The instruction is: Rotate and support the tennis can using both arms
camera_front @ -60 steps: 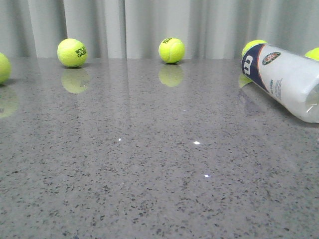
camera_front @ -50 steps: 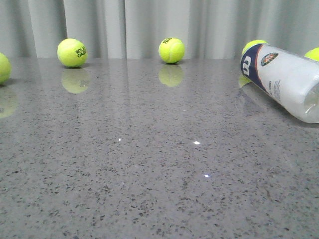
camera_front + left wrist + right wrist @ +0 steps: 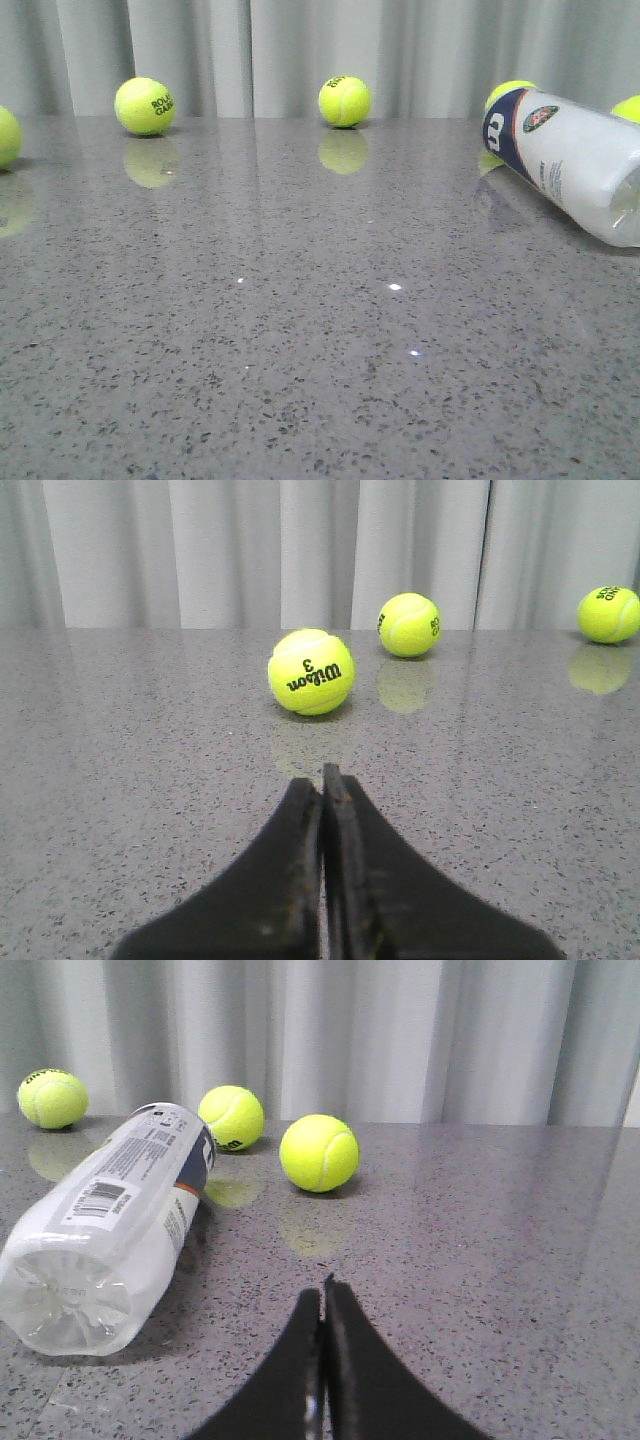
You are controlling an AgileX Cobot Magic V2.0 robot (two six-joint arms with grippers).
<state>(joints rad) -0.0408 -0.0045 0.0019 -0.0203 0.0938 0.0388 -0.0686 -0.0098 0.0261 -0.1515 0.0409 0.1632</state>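
The front view shows no arm at all — only the grey speckled worktop (image 3: 300, 330), the pale curtain (image 3: 300, 50) behind its far edge, several tennis balls, and the tennis can (image 3: 570, 160) lying on its side near the far right corner, cut off by the frame's right edge. Each wrist view adds what is missing there. The left pincer (image 3: 323, 780) has its two black fingers pressed together, gripping nothing, low over the worktop. Ahead of it sits a ball printed "Wilson 3" (image 3: 311, 671), with two more balls nearer the far edge.

The right pincer (image 3: 322, 1295) is likewise closed and empty, and the can (image 3: 110, 1225) lies near it but apart from it. This view alone shows the can's clear ribbed bottom, turned toward the camera, and a barcode label along its side. Two balls rest just beyond the can's far end, one (image 3: 231, 1117) close against it and the other (image 3: 319, 1152) beside that.

From the front the can shows its other face — a navy band with a white "W", a thin orange stripe, a round green-orange logo, then a frosted white body with small blue print. A ball (image 3: 510, 92) peeks out behind its navy end.
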